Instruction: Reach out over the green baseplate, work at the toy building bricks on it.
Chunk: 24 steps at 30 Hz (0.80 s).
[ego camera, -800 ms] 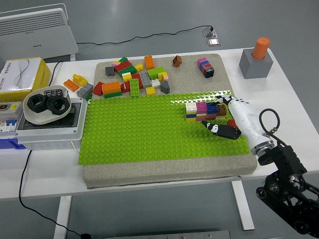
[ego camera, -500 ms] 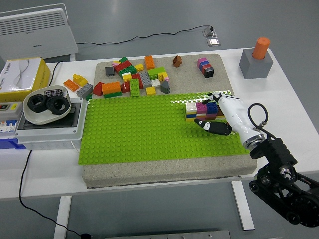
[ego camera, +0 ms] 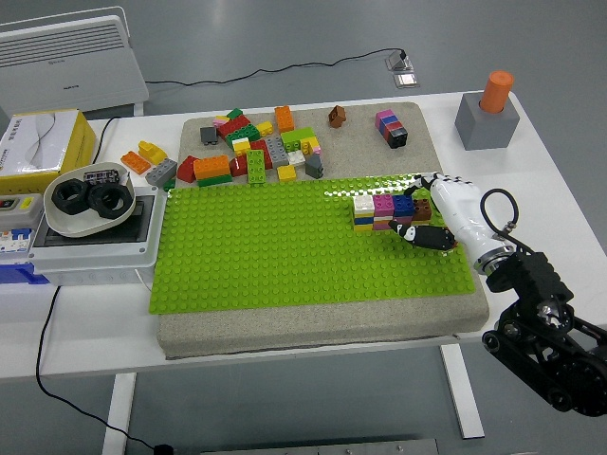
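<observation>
Tabletop [ego camera: 493, 180]: white, filled most of the frame, carried a grey pad with the baseplate on it.
Green baseplate [ego camera: 275, 251]: lay across the frame's centre, mostly bare studs.
Right hand [ego camera: 438, 213]: reached in from the lower right, over the baseplate's right edge, just beside the built row.
Fingers [ego camera: 417, 234]: dark tips pointed left, close to the row's lower right end; pinching a brick or merely touching, could not tell.
Loose bricks [ego camera: 256, 150]: heaped above the baseplate, upper centre, unused.
Brick row [ego camera: 384, 210]: short stack, white, pink and blue over yellow, pressed onto the baseplate right of centre.
Progress: judged early; one small row built, heap barely drawn on, most of the plate left to fill.
Left hand: out of the frame.
</observation>
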Available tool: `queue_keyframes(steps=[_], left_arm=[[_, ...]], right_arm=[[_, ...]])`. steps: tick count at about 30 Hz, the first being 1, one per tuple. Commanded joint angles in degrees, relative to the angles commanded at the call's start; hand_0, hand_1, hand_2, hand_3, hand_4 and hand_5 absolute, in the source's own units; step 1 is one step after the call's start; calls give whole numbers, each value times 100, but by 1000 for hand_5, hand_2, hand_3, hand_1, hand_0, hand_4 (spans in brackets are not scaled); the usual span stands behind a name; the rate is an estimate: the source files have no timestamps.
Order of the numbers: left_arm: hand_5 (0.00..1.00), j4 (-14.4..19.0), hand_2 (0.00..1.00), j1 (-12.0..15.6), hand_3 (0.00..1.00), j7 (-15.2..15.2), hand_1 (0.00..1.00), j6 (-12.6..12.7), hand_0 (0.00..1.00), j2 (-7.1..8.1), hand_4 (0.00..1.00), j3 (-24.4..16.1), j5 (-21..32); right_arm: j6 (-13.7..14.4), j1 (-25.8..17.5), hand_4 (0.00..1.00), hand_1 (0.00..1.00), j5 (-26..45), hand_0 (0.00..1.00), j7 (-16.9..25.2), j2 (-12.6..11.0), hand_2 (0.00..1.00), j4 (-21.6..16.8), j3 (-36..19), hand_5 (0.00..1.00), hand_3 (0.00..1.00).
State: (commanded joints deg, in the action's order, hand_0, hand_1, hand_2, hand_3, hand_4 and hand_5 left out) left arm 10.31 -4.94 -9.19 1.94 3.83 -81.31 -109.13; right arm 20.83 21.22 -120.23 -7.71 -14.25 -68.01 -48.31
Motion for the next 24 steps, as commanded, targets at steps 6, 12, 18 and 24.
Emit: queue_keyframes(steps=[6, 12, 18, 24], left_arm=[[2, 0, 298, -4, 479, -5, 354, 8, 699, -8, 207, -27, -39], [2, 0, 297, -4, 477, -11, 354, 0, 699, -9, 206, -27, -57], [2, 0, 297, -6, 477, -13, 354, -7, 699, -6, 206, -21, -61], [2, 0, 298, -5, 477, -15, 354, -11, 700, -1, 206, -18, -65]], right_arm=[[-29, 59, 810, 776, 54, 766, -6, 29, 817, 73, 115, 493, 627], [-39, 86, 810, 775, 93, 765, -6, 34, 817, 89, 170, 494, 627], [-55, 107, 810, 775, 113, 765, -5, 28, 817, 164, 199, 494, 627], [-58, 113, 811, 776, 140, 767, 3, 36, 818, 204, 219, 496, 626]])
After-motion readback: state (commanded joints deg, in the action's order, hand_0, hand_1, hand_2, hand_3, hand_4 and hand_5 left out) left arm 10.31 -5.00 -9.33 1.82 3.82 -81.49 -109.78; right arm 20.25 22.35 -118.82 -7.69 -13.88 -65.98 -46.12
